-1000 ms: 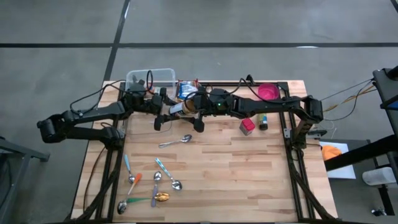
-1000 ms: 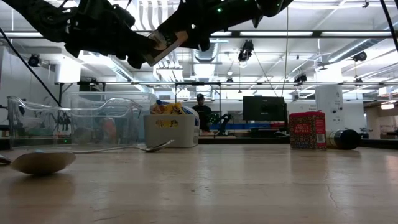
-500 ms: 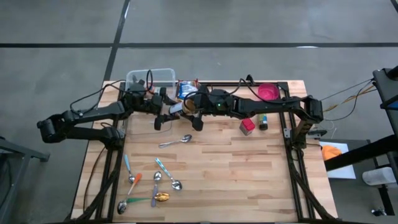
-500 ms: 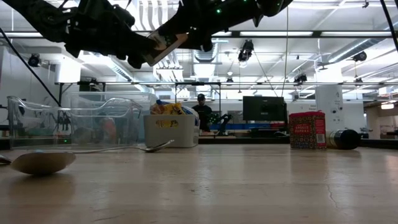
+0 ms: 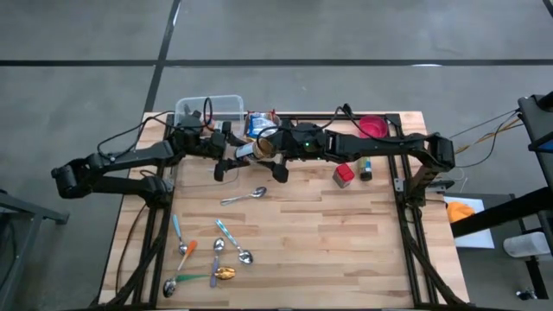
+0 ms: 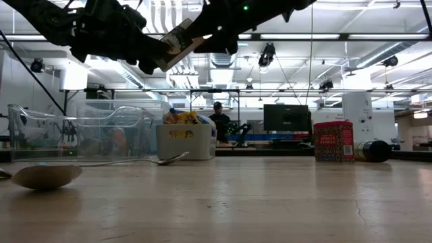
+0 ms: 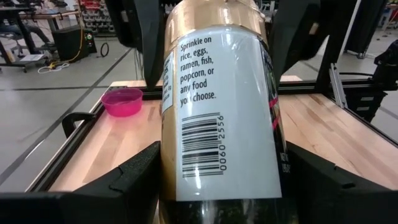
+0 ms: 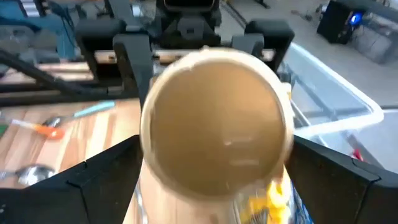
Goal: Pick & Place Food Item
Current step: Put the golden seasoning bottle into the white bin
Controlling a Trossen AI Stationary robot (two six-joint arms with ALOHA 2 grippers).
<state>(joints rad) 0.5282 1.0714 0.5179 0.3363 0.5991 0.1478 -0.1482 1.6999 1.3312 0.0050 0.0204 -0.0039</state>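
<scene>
So, spoons (image 5: 213,252) lie scattered on the near left of the table (image 5: 346,242), one more (image 5: 244,197) further in. Above mid-table both arms meet in the air over a seasoning jar (image 5: 249,150): the left gripper (image 5: 226,160) has its jaws pinching the jar's body, while the right gripper (image 5: 270,161) has its jaws spread wide either side of the gold cap end, not visibly squeezing it. A red box (image 5: 343,174) and small dark jar (image 5: 365,169) on its side are right of them. Further back are a clear bin (image 5: 210,108), a snack tub (image 5: 257,123) and a pink bowl (image 5: 372,128).
</scene>
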